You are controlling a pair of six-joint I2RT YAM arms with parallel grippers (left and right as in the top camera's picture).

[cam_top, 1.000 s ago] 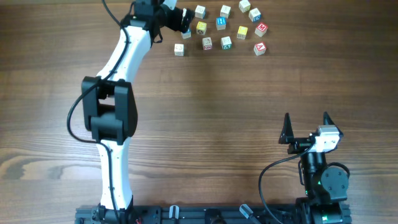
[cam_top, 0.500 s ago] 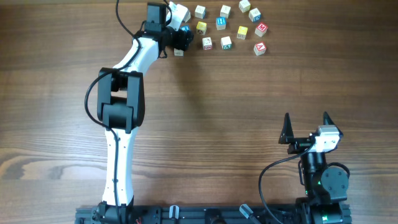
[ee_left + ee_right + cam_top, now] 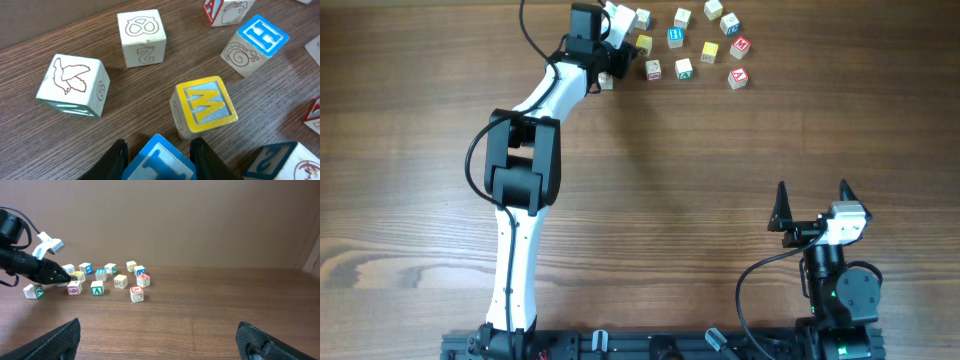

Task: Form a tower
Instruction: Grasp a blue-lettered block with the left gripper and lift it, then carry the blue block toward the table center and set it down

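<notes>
Small pale wooden alphabet cubes (image 3: 683, 68) lie singly in a cluster at the table's far edge; no tower shows in any view. My left gripper (image 3: 160, 150) is down among them at the cluster's left side (image 3: 616, 58), closing around a cube with a blue letter face (image 3: 159, 164) set corner-on between the black fingers (image 3: 118, 156). Just beyond it stands a yellow "W" cube (image 3: 205, 106). My right gripper (image 3: 812, 195) rests near the front right, open, with only bare wood between its fingers (image 3: 60, 342).
Around the cube between the left fingers sit a bird cube (image 3: 72, 85), a pretzel cube (image 3: 141, 36) and a blue "H" cube (image 3: 255, 45). A dark-lettered cube (image 3: 280, 160) lies close to the right finger. Red-lettered cubes (image 3: 738, 77) mark the cluster's right end.
The left arm has swung right into the cluster's left side and its jaws are closing around the blue-faced cube. The right arm has not moved.
</notes>
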